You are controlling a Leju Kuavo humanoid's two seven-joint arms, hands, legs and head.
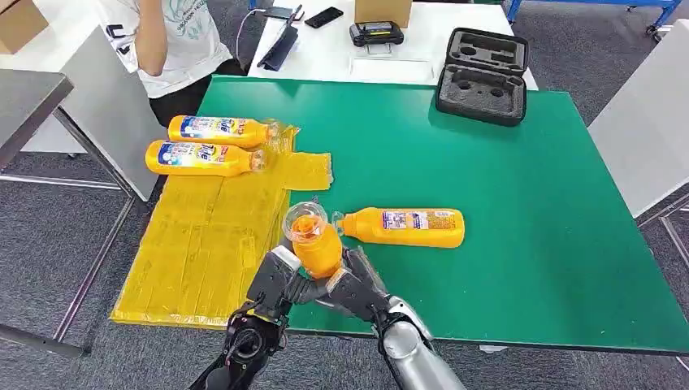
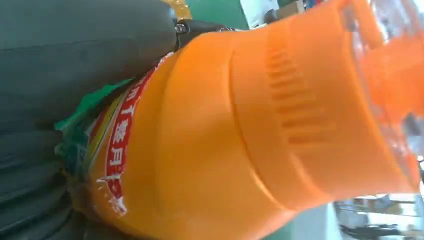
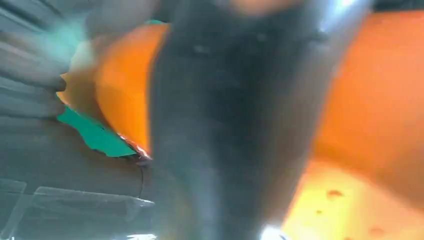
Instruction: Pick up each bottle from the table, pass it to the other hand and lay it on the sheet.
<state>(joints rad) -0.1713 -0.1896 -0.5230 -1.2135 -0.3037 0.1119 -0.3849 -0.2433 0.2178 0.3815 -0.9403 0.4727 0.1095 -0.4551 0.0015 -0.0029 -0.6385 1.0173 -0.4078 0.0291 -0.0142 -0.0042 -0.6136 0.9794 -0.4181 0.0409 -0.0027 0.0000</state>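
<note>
An orange bottle (image 1: 314, 248) with a clear cap stands upright in the air over the green table's (image 1: 504, 187) front edge, between my two hands. My left hand (image 1: 272, 280) is open at its left side, my right hand grips its lower body from the right. The left wrist view has the bottle (image 2: 225, 140) close up against my left hand (image 2: 75, 50). In the right wrist view a dark finger (image 3: 225, 125) lies across the orange bottle (image 3: 380, 100). Another bottle (image 1: 406, 227) lies on the table just beyond. Two bottles (image 1: 215, 128) (image 1: 199, 158) lie on the yellow sheet (image 1: 203, 244).
A black foam case (image 1: 482, 77) sits at the table's far edge. Behind it a white table (image 1: 341, 49) carries a phone and small devices. A person (image 1: 175, 41) stands at the back left, beside a grey panel (image 1: 106, 106).
</note>
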